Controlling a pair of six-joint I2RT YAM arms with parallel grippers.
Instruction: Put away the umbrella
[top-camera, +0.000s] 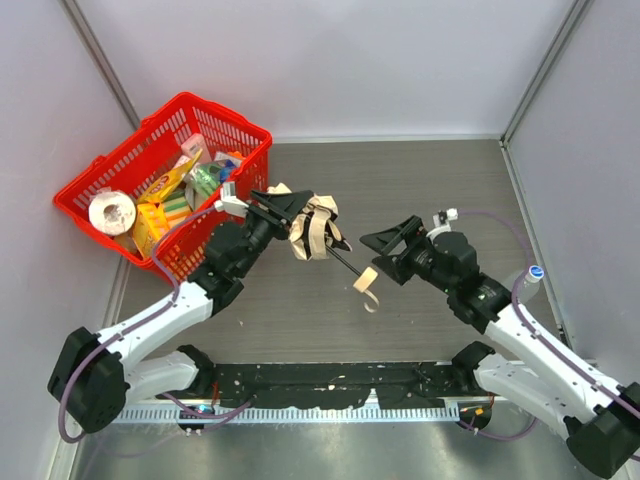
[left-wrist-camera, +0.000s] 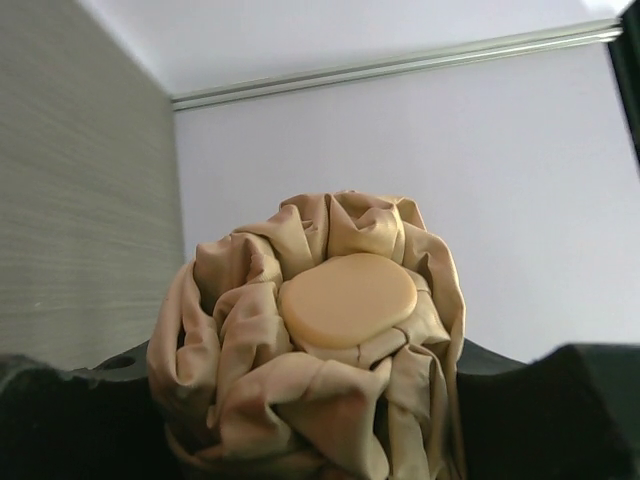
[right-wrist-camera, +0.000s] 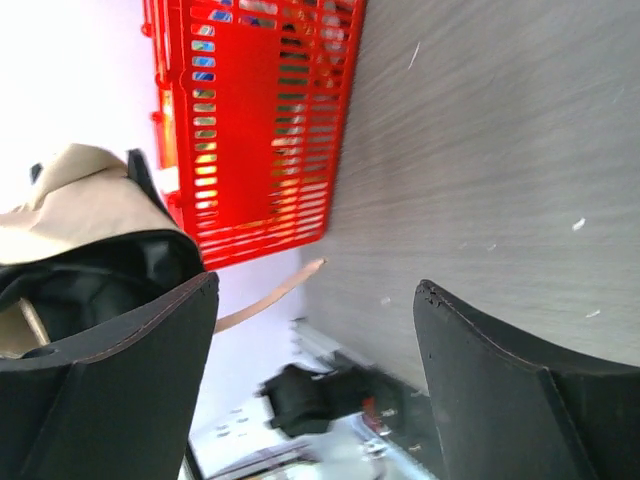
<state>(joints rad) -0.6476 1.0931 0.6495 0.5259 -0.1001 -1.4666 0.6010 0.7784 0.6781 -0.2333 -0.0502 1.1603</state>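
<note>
While left gripper (top-camera: 290, 208) clamps the bunched beige fabric folding umbrella (top-camera: 315, 232), right gripper (top-camera: 385, 243) sits near its handle (top-camera: 365, 279). Jaws wide, empty.

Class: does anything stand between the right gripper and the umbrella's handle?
Nothing visible does. The right gripper, open, sits beside the handle of the umbrella, with only bare table showing in the gap; the left gripper holds the fabric end.
</note>
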